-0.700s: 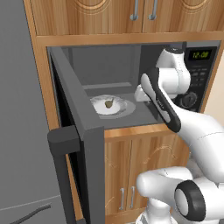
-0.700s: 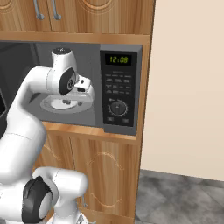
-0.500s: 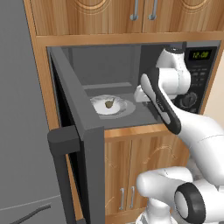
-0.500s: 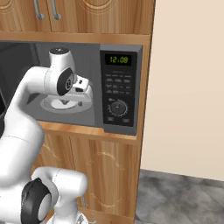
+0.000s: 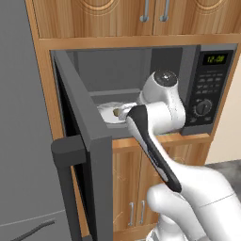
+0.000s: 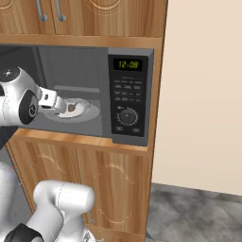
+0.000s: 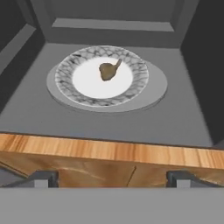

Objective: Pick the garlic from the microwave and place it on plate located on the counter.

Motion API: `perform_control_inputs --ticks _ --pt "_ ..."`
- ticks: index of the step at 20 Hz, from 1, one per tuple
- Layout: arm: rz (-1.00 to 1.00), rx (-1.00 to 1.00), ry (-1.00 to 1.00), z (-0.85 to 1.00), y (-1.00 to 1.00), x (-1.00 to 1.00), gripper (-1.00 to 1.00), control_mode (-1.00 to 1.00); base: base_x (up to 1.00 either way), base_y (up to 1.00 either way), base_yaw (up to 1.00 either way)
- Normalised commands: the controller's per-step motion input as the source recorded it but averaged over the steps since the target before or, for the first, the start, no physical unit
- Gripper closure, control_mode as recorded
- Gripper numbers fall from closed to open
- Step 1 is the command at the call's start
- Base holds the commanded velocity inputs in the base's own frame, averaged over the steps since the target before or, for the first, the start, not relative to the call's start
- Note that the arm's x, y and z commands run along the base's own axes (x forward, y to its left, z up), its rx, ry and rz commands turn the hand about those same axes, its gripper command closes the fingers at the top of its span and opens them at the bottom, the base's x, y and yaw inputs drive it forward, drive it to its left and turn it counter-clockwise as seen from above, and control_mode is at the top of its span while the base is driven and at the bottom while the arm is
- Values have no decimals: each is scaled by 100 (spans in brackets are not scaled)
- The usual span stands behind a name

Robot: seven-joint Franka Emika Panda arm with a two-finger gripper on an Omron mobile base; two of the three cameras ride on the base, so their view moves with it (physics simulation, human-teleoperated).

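The garlic point(image 7: 109, 70), a small olive-tan bulb with a stem tip, lies in the middle of a marbled grey-rimmed dish point(image 7: 78, 74) on the turntable inside the microwave point(image 6: 127, 94). The microwave's door point(image 5: 89, 155) is swung wide open to the left. My gripper point(image 7: 112, 179) is open, its fingertips point(image 7: 43, 178) set wide apart at the mouth of the oven, just in front of the wooden ledge and short of the garlic point(image 6: 72, 108). In the left base view the hand partly covers the dish and the garlic point(image 5: 115, 113). The plate on the counter is out of view.
A tall grey fridge point(image 5: 23, 141) stands left of the open door. Wooden cabinets sit above point(image 5: 141, 19) and below point(image 6: 108, 184) the microwave. The oven's dark side walls point(image 7: 201, 65) flank the dish. A beige wall point(image 6: 203, 94) lies to the right.
The arm has swung left and lowered, bringing the hand from beside the control panel to the oven's mouth, facing the garlic. The jaws stay open.
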Motion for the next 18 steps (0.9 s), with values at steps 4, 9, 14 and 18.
perform_control_inputs --ticks 4,9,14,18 --pt "-3 2 -8 3 60 65 -100 -100 0 0 0" --pt "0 4 8 10 -8 64 -100 -100 0 0 0" --pt "0 7 3 -11 -18 68 -100 -100 0 0 0" --pt "0 0 -1 -61 0 64 -100 -100 0 0 0"
